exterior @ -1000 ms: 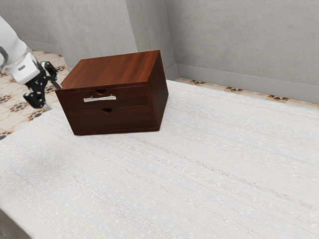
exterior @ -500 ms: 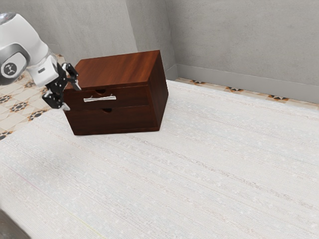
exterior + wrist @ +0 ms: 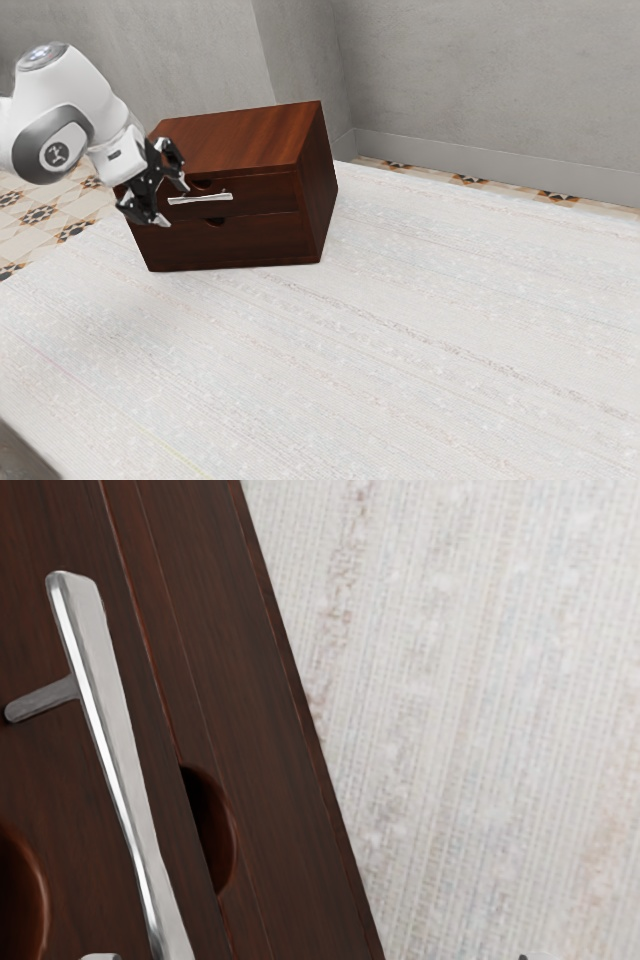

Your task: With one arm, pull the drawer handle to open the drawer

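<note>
Foreground: pale tabletop (image 3: pixel 400 380), grained, with nothing on it ahead of the work.

Middle ground, left of centre: dark wooden two-drawer cabinet (image 3: pixel 250 140) standing free on the tabletop. The top drawer (image 3: pixel 265 190) carries a slim silver bar handle (image 3: pixel 200 198). Its front looks flush with the lower drawer (image 3: pixel 240 238), so I judge it not yet opened. The wrist view gives the handle (image 3: pixel 105 770) close up: polished, on short posts, with a dark finger notch (image 3: pixel 210 830) cut in the wood beside it.

Gripper (image 3: pixel 166 192): black, fingers spread and released, poised at the bar's left end in the frame. I cannot tell whether either finger touches metal. White arm (image 3: pixel 60 110) enters from the upper left.

Risks, as I judge them:
- Closing this near the bar's tip could slide the fingers off the end or miss.
- An off-centre pull may rack the drawer and jam it.
- The cabinet appears unfixed, so it may skid or swing across the tabletop while the drawer stays shut.
- The polished bar may slip under a light grip.

Behind: patterned tile floor (image 3: pixel 40 215), grey walls (image 3: pixel 480 70).

Writing: none legible. The cabinet has no brand or label. A small mark on the arm's joint is too small to read.
</note>
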You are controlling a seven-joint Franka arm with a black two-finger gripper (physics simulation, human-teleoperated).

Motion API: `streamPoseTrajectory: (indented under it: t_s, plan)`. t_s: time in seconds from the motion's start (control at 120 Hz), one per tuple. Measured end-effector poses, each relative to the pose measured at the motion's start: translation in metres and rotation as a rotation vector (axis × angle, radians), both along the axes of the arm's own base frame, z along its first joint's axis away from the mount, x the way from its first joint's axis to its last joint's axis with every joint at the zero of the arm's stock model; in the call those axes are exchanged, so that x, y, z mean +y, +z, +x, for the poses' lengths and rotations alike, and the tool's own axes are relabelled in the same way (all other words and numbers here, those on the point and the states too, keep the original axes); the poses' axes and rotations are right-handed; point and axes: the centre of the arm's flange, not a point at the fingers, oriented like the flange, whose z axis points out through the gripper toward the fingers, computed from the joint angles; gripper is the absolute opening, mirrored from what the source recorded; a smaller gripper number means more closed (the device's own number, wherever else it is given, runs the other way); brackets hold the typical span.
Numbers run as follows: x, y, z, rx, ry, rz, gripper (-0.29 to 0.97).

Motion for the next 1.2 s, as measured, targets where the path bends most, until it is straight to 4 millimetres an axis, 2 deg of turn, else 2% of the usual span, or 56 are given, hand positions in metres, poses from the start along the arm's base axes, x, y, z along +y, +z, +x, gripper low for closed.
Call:
streamPoseTrajectory:
  t_s: [0.117,0.283,0.367,0.508,0.583,0.633,0.667,0.708,0.742,0.842,1.017,1.2]
  plan:
    - [-0.009,-0.001,0.007,-0.012,-0.018,-0.002,0.46]
    - [-0.013,-0.022,0.021,0.015,-0.020,0.001,0.48]
    - [-0.013,-0.025,0.023,0.013,-0.022,-0.001,0.45]
    - [-0.015,-0.031,0.019,0.029,-0.025,-0.022,0.48]
    - [-0.014,-0.034,0.014,0.044,-0.022,-0.032,0.48]
    - [-0.016,-0.033,0.012,0.048,-0.025,-0.035,0.38]
    - [-0.017,-0.032,0.010,0.051,-0.027,-0.033,0.35]
    - [-0.021,-0.024,0.004,0.051,-0.030,-0.027,0.24]
    - [-0.026,-0.018,-0.001,0.050,-0.034,-0.021,0.20]
    - [-0.036,-0.010,-0.011,0.061,-0.045,-0.013,0.29]
    - [-0.049,-0.018,-0.025,0.095,-0.059,-0.010,0.44]
    - [-0.063,-0.015,-0.060,0.100,-0.081,-0.005,0.44]
